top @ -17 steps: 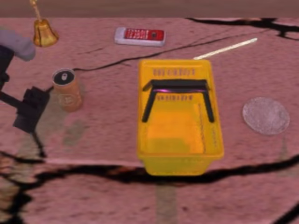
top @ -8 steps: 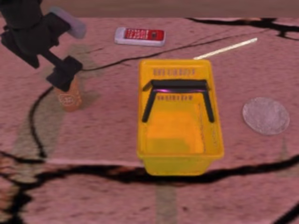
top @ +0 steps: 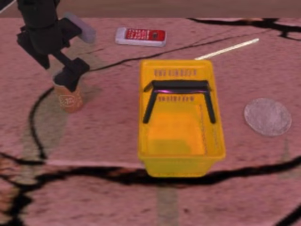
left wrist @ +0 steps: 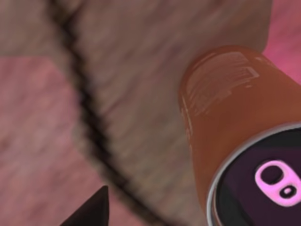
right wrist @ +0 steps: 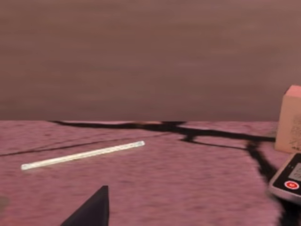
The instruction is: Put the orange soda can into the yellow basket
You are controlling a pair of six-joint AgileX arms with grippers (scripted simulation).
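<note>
The left arm reaches in from the top view's far left corner, its pincer hanging right over the can; whether its fingers are apart or together I cannot tell. The can stands upright on the tabletop, left of the basket and well apart from it; the wrist view shows its dark top close below. The basket holds nothing, its black handle folded across. Behind lie a phone and a pale stick; a grey disc sits to the right. The right arm is out of the top view.
</note>
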